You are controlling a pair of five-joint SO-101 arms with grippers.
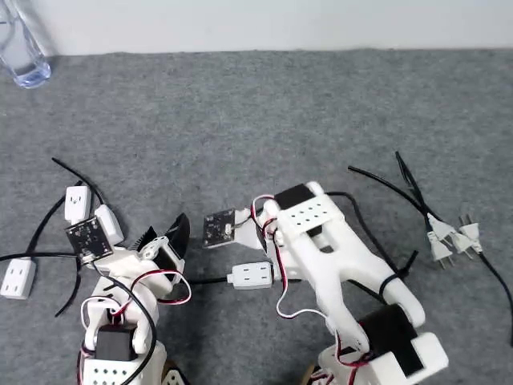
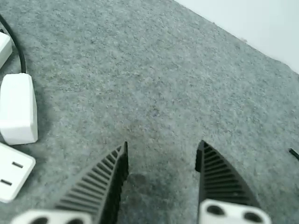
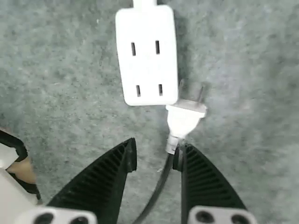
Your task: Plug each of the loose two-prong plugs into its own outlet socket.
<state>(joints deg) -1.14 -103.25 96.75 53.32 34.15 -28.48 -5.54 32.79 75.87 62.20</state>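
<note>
Grey carpet [image 1: 240,120] covers the table up to a white wall [image 1: 280,24]. The landmark is the outlet block [image 3: 147,56] - white, with two pairs of slots - lying on the carpet just beside the right arm.

A white two-prong plug [image 3: 187,114] lies just beside one corner of that block. Its prongs point along the block's side and sit in no slot. From the plug a black cable [image 3: 161,182] runs away from the block and passes between the fingers of the right gripper [image 3: 156,147]. That gripper is partly open, its gap much wider than the cable. The plug's neck lies against one fingertip and the other stands apart, so nothing is clamped.

On the far side of the block from the right arm, the left gripper [image 2: 162,149] hangs wide open over bare carpet, holding nothing. Beyond it, farther from the block, lie the other outlet blocks [image 1: 78,204].

Past the right arm, well apart from the block, a cluster of loose plugs [image 1: 441,245] rests with dark leads. A clear container [image 1: 22,52] stands farthest from the block, by the wall.
</note>
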